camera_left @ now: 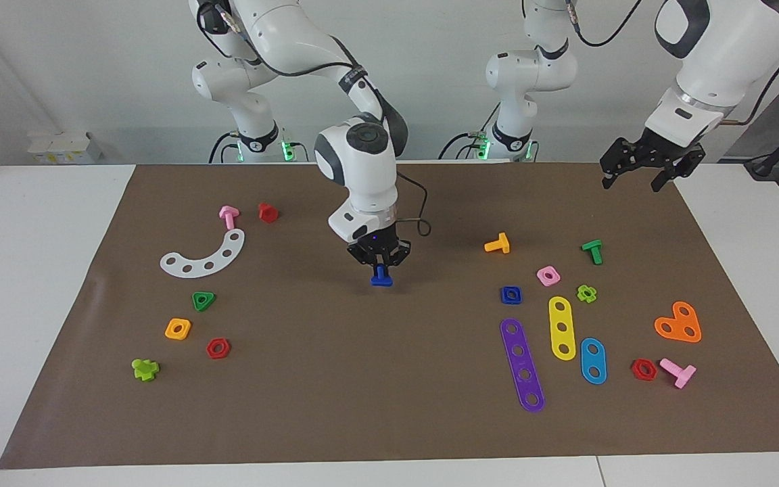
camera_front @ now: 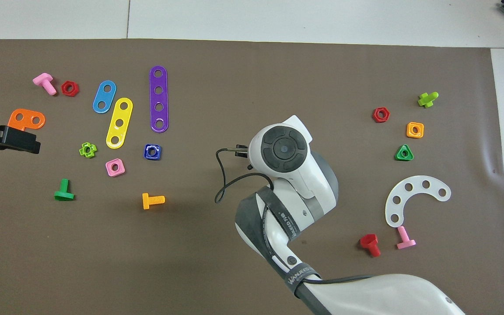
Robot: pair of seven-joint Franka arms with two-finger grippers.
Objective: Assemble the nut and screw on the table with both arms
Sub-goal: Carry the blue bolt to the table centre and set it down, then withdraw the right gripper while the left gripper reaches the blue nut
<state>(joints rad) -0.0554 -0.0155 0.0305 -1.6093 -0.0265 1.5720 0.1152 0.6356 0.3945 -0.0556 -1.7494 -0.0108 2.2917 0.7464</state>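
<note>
My right gripper (camera_left: 380,265) hangs over the middle of the brown mat (camera_left: 389,412), shut on the post of the dark-blue screw (camera_left: 381,278), whose flat head points down just above the mat. In the overhead view the right arm's wrist (camera_front: 283,148) hides the screw. The dark-blue square nut (camera_left: 510,294) (camera_front: 152,152) lies flat on the mat toward the left arm's end, beside the pink square nut (camera_left: 548,275). My left gripper (camera_left: 631,181) (camera_front: 24,142) waits open and empty in the air over the mat's edge by the left arm.
An orange screw (camera_left: 498,244), a green screw (camera_left: 592,251), purple (camera_left: 522,364), yellow (camera_left: 562,327) and blue (camera_left: 593,360) strips surround the nut. Toward the right arm's end lie a white curved strip (camera_left: 204,255), a green triangular nut (camera_left: 203,300) and an orange square nut (camera_left: 178,329).
</note>
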